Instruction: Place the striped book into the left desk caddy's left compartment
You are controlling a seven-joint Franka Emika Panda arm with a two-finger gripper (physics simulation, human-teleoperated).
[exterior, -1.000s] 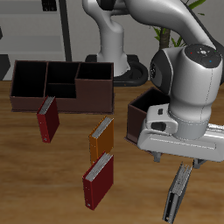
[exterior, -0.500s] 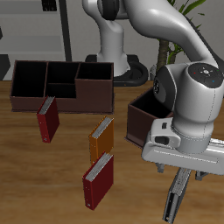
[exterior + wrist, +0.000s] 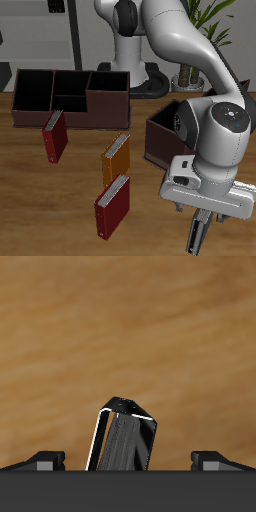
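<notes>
The striped book (image 3: 196, 236) stands on edge near the table's front edge, thin and grey with fine stripes. My gripper (image 3: 200, 213) hangs open directly over it, one finger on each side of its top. In the wrist view the striped book (image 3: 124, 438) rises between the two fingertips (image 3: 45, 459), which stand well apart from its covers. The left desk caddy (image 3: 160, 137) is the dark brown box sitting square at the back left, in full view.
A second brown caddy (image 3: 70, 95) sits turned diagonally behind the arm. A dark red book (image 3: 54, 137), an orange book (image 3: 116, 160) and another dark red book (image 3: 112, 205) stand on the table between the left caddy and the front edge.
The arm has come down and shifted a little toward the front edge, bringing the open fingers lower around the striped book's top. The book has not moved.
</notes>
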